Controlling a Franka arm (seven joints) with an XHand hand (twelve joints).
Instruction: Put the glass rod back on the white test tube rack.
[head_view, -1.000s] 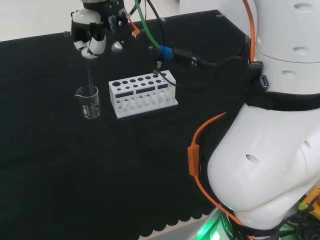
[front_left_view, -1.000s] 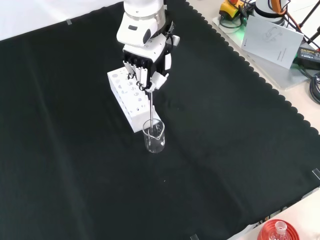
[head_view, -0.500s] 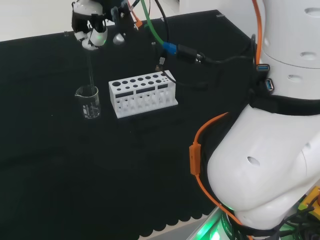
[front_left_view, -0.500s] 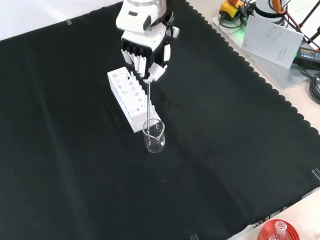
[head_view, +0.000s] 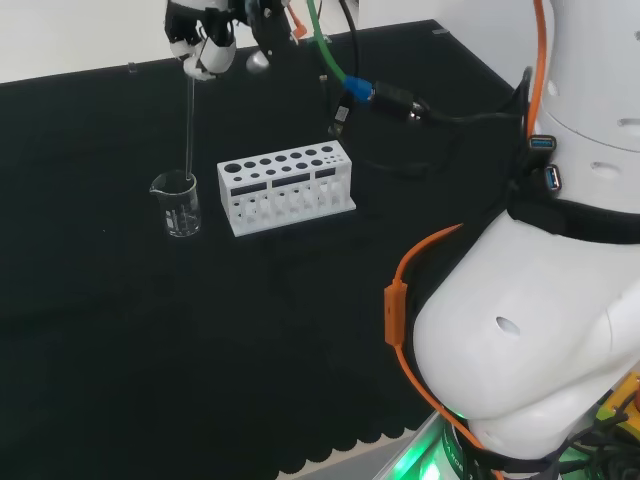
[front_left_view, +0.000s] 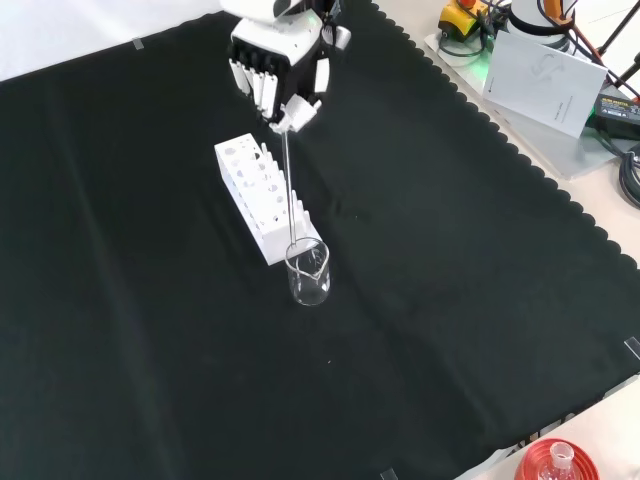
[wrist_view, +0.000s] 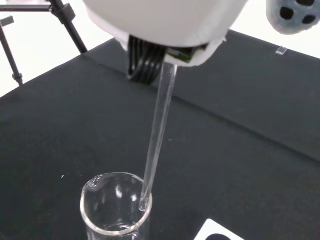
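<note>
white rack (head_view: 286, 187), clear beaker (front_left_view: 308, 272), black cloth (front_left_view: 450, 290)

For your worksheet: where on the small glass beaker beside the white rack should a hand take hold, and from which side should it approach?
Grip the beaker round its straight cylindrical wall, probably below the flared rim and spout. In the front view, come from the right or the near side: the rack stands close on its upper left. First the glass rod, held by the hand, must clear the mouth.
</note>
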